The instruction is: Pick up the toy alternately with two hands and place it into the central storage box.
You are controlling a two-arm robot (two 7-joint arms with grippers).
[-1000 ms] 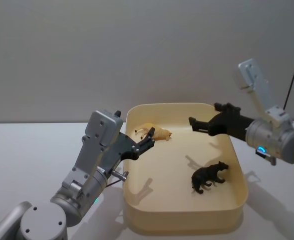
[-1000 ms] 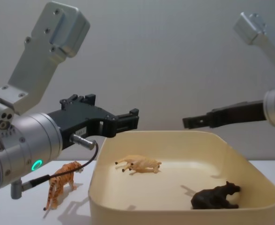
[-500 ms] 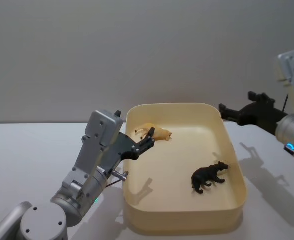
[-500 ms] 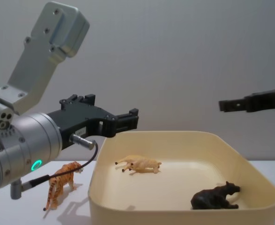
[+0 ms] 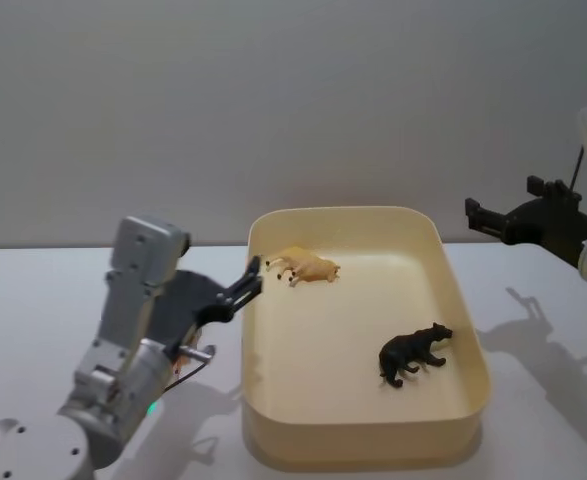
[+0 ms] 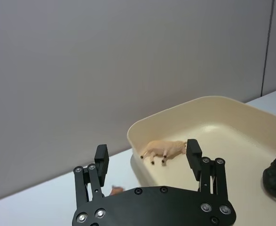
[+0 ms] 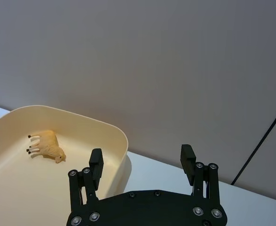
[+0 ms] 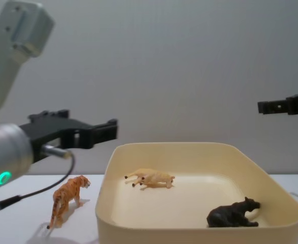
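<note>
Now left end effector (image 5: 254, 276) back off box (image 5: 365, 441), right end effector (image 5: 474, 213) withdrawn

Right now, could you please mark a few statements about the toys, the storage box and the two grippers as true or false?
1. The orange tiger toy stands on the table, outside the storage box. True.
2. The right gripper holds the black animal toy. False: the toy lies in the box; the gripper is open and empty, raised past the box's right side.
3. The tan animal toy lies on its side in the box. True.
4. The left gripper is shut on the tiger. False: it is open, raised above the tiger.
</note>
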